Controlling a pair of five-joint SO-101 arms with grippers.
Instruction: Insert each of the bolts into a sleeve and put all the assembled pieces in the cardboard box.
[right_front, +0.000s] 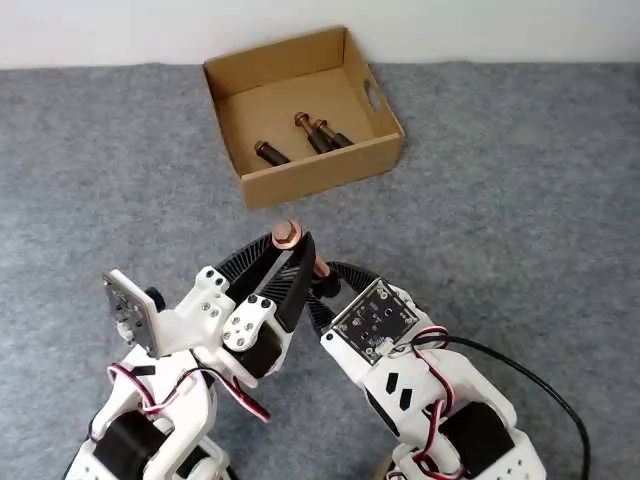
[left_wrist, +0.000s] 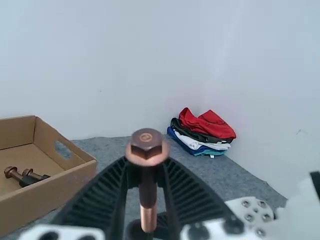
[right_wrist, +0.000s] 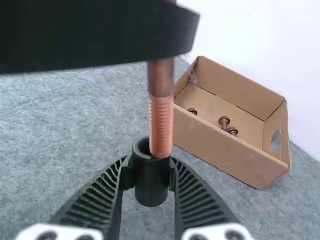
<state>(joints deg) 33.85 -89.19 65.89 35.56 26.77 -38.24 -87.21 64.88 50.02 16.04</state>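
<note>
My left gripper (right_front: 289, 247) is shut on a copper bolt (left_wrist: 147, 172), held upright with its hex head (right_front: 287, 234) on top. Directly beneath it, my right gripper (right_wrist: 150, 176) is shut on a black sleeve (right_wrist: 149, 180), also upright. The bolt's threaded tip (right_wrist: 160, 129) sits at the sleeve's open mouth, not yet in it. In the high view both grippers meet in front of the cardboard box (right_front: 318, 176). Three assembled pieces (right_front: 312, 135) lie inside the box near its front wall.
Grey carpet covers the table. The box (right_wrist: 226, 148) stands a short way beyond the grippers, with a hand-hole in its side wall (left_wrist: 62, 149). A pile of folded clothes (left_wrist: 201, 133) lies by the white wall, far off.
</note>
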